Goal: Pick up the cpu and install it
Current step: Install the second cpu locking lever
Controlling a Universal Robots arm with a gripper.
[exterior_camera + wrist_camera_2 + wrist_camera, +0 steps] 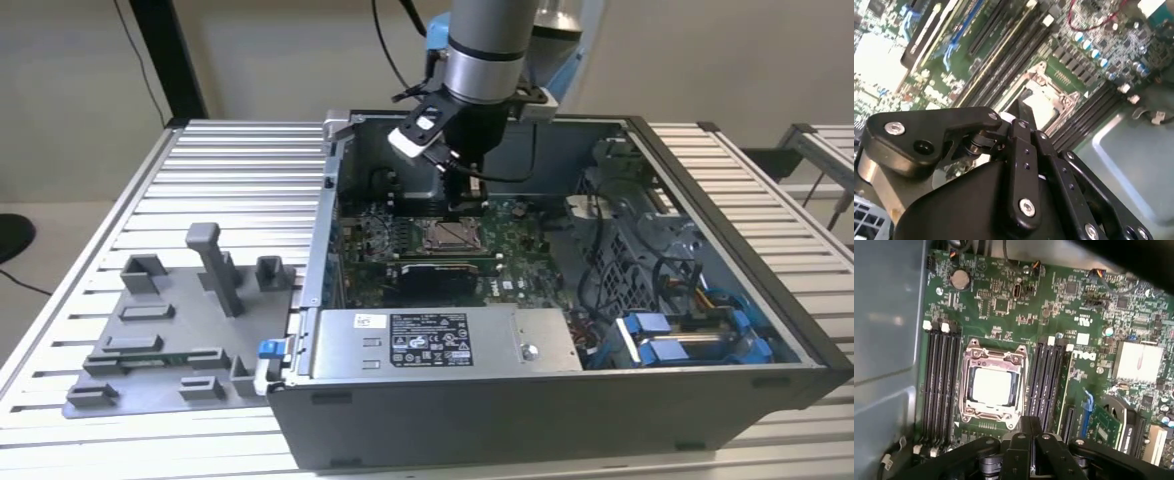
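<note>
The cpu point(991, 386) sits in the motherboard socket point(991, 417), apart from the clenched, empty pincer point(1030, 432) above.

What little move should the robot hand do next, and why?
Probably lift the hand straight up, clear of the board. The small square silver-white cpu chip already seems to lie flat inside the metal-framed socket on the green motherboard, and the hand hovers close beside it.
</note>
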